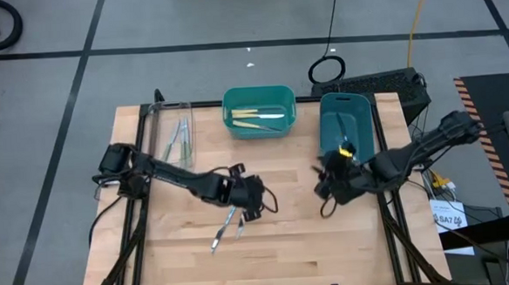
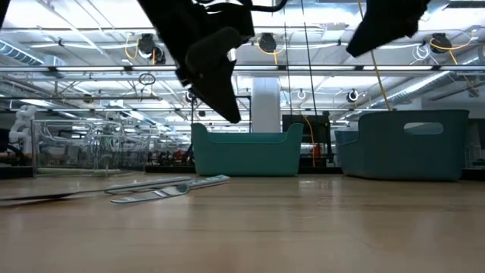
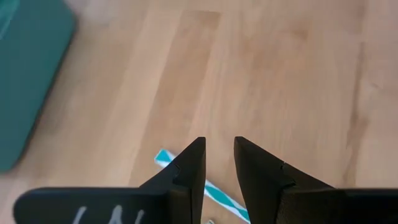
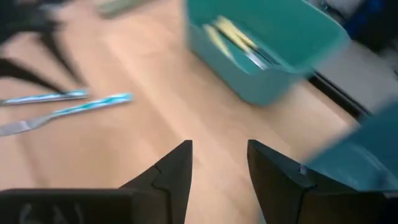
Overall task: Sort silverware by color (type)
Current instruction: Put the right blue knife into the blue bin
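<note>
Two utensils with light blue handles (image 1: 226, 224) lie flat on the wooden table near its middle, side by side; they also show in the right wrist view (image 4: 93, 102) and the low view (image 2: 170, 187). My left gripper (image 3: 219, 146) hangs open just above and beyond their handle ends (image 3: 217, 194), with nothing between its fingers. My right gripper (image 4: 219, 149) is open and holds nothing, raised over the table in front of the blue bin (image 1: 359, 133). Yellow-handled utensils (image 1: 257, 116) lie in the teal bin (image 1: 231, 100). Pale green ones (image 1: 183, 139) lie in the clear tray (image 1: 153, 130).
The teal bin stands at the back middle, the blue bin at the back right and the clear tray at the back left. Bare wood stretches along the near half of the table (image 1: 313, 253). Cables and a dark box (image 1: 382, 83) lie behind the table.
</note>
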Tool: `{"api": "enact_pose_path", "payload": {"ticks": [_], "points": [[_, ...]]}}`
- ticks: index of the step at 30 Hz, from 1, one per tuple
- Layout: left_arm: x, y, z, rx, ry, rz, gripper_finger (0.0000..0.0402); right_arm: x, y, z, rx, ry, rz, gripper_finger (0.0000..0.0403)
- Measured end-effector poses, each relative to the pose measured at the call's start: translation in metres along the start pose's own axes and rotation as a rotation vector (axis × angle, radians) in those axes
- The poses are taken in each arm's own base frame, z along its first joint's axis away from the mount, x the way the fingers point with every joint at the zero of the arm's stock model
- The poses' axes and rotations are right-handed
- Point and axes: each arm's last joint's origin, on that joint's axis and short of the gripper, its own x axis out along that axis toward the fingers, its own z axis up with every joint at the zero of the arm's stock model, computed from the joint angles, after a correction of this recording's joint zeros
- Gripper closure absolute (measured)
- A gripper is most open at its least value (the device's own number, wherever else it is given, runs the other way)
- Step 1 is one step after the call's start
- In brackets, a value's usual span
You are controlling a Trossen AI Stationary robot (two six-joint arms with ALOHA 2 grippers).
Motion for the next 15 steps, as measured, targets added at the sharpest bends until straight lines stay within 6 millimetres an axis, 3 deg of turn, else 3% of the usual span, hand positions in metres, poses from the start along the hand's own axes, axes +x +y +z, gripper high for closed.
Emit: {"api": "enact_pose_path", "payload": {"ticks": [5, 10, 15], "points": [[-0.004, -0.018, -0.017, -0.117, -0.029, 0.081, 0.0309, 0.002, 0.035, -0.005, -0.162, -0.062, 0.106, 0.0257], [-0.006, -0.02, -0.028, -0.249, 0.007, 0.141, 0.0305, 0.016, 0.07, -0.024, -0.3, -0.059, 0.128, 0.0257], [0.006, -0.029, -0.035, -0.302, 0.026, 0.144, 0.0256, 0.033, 0.098, -0.05, -0.409, -0.031, 0.119, 0.0257]]}}
